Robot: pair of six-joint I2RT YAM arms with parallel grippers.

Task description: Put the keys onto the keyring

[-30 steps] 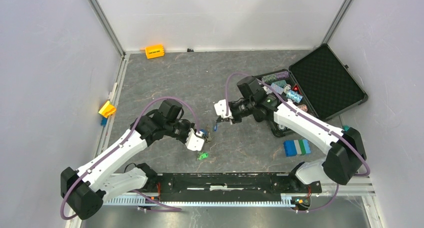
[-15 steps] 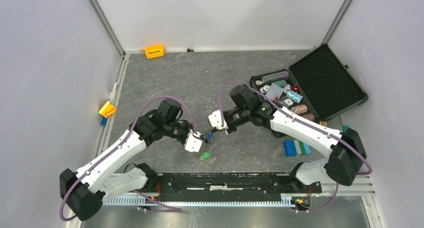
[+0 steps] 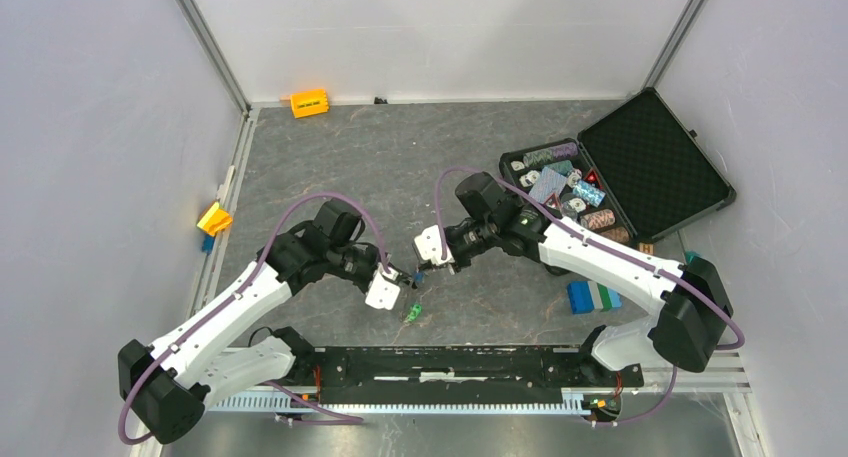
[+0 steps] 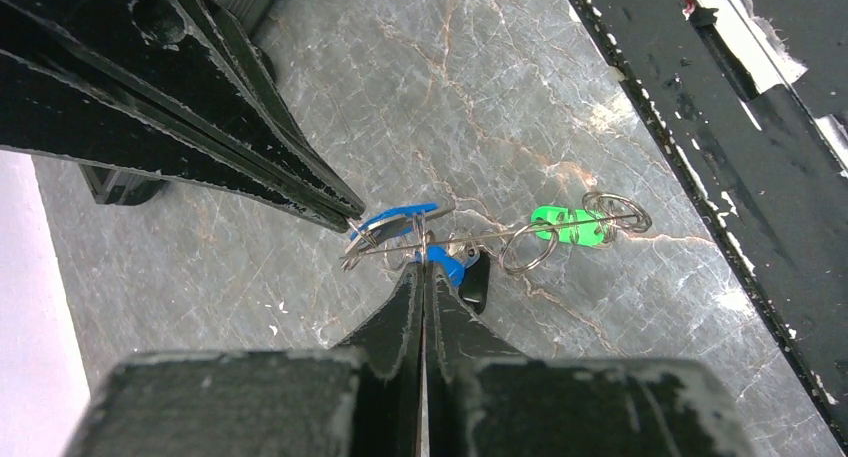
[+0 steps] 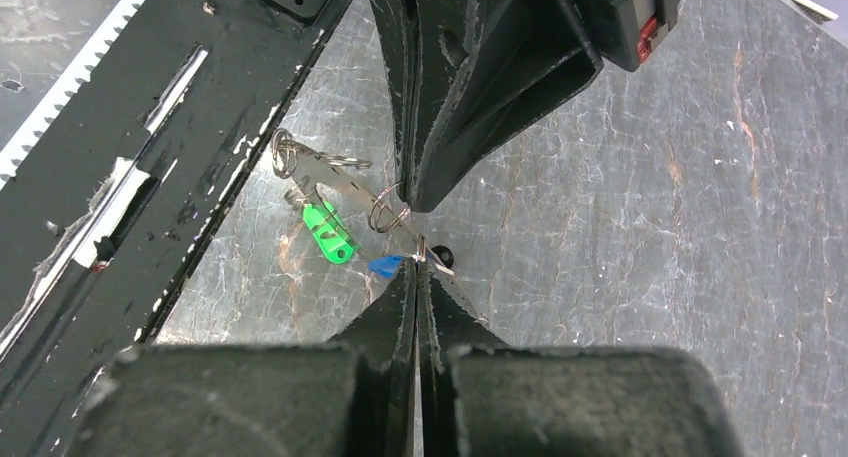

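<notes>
**Two pincers nose to nose over the grey slab**

There's a grey marbled table (image 3: 400, 167) with pale walls on three sides. Off to the right an open black case (image 3: 655, 162) has striped chips (image 3: 560, 189) heaped in its tray. An orange block (image 3: 309, 103) sits at the far edge, a yellow block (image 3: 214, 218) by the left rail, and a blue-green-white block (image 3: 594, 295) near the right arm's base.

From above, the left gripper (image 3: 400, 277) and right gripper (image 3: 424, 269) nearly touch mid-table, and only a blue speck shows between them. The wrist cameras tell more. On the left wrist, the fingers are clenched on the thin silvery wire of the keyring (image 4: 480, 237). A second blue tag (image 4: 450, 267) and a black tag (image 4: 475, 287) dangle just under the tips. On the right wrist, the fingers are clamped on the blue-tagged key (image 5: 385, 267), held right up against the ring. The green-tagged key (image 4: 565, 225) is just beside them, a small ring at each end. Whether the wire touches it, I cannot tell.
</notes>
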